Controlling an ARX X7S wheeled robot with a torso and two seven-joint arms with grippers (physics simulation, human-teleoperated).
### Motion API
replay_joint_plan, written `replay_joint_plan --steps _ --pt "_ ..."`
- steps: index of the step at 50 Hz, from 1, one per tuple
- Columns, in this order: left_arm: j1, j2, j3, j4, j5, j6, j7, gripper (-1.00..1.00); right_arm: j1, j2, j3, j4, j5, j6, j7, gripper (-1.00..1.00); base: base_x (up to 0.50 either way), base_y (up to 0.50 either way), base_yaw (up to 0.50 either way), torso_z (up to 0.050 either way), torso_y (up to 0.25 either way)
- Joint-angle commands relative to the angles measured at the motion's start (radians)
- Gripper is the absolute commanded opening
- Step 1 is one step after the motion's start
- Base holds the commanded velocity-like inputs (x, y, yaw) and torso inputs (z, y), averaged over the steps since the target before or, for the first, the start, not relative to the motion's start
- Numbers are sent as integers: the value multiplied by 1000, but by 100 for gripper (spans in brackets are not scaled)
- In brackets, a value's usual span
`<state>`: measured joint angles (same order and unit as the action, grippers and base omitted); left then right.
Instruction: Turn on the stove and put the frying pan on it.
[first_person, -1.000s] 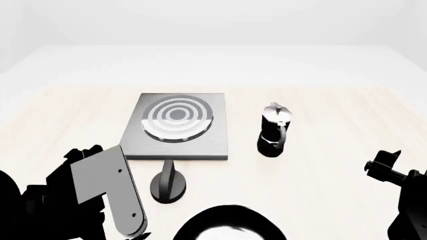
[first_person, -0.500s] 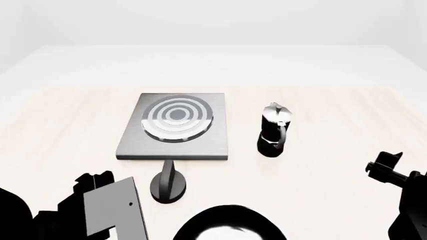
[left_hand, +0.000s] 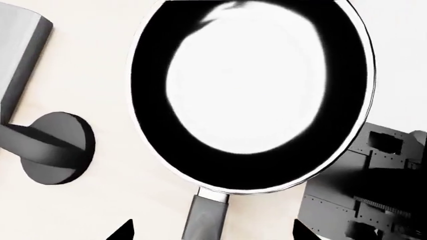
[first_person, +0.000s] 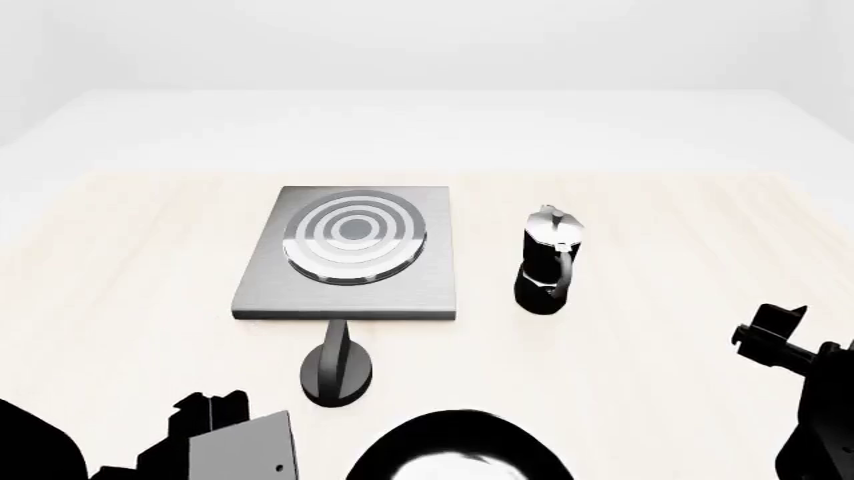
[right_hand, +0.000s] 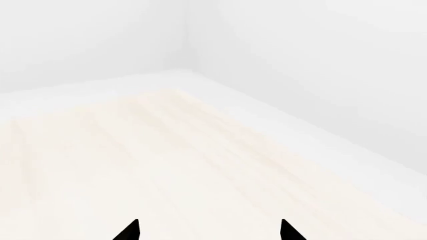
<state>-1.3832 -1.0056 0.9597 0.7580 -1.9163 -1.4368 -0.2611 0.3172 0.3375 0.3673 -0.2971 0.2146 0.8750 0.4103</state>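
The frying pan (left_hand: 250, 85) fills the left wrist view, black with a pale glossy inside. Its handle (left_hand: 207, 217) runs between the two tips of my left gripper (left_hand: 212, 233), which is open and well clear of it on both sides. From the head, only the pan's far rim (first_person: 461, 445) shows at the bottom edge. The stove (first_person: 400, 290) lies flat beyond it, burner rings (first_person: 354, 235) facing up. Its black knob (first_person: 336, 378) stands between stove and pan. My right gripper (right_hand: 208, 233) is open over bare table.
A black-and-silver moka pot (first_person: 547, 260) stands to the right of the stove. My left arm (first_person: 227, 445) sits low at the near left, the right arm (first_person: 787, 350) at the near right edge. Pale wooden tabletop (first_person: 667, 230) surrounds everything.
My left arm has pulled back toward the near edge and dropped lower in the head view, uncovering the stove's near left corner. The right arm, pan, knob and pot have not moved.
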Motion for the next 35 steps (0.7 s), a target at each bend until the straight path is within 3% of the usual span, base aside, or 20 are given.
replay_joint_plan --steps 1,19,35 --pt "36 4 15 14 21 5 33 100 -1 1 -2 5 1 -6 0 100 0 0 0 0 0" --pt "78 -25 39 -2 66 6 56 100 -1 4 -5 6 4 -8 2 100 0 0 0 0 0" --pt "149 -30 48 -21 201 14 152 100 -5 4 -5 4 8 -11 5 100 0 0 0 0 0"
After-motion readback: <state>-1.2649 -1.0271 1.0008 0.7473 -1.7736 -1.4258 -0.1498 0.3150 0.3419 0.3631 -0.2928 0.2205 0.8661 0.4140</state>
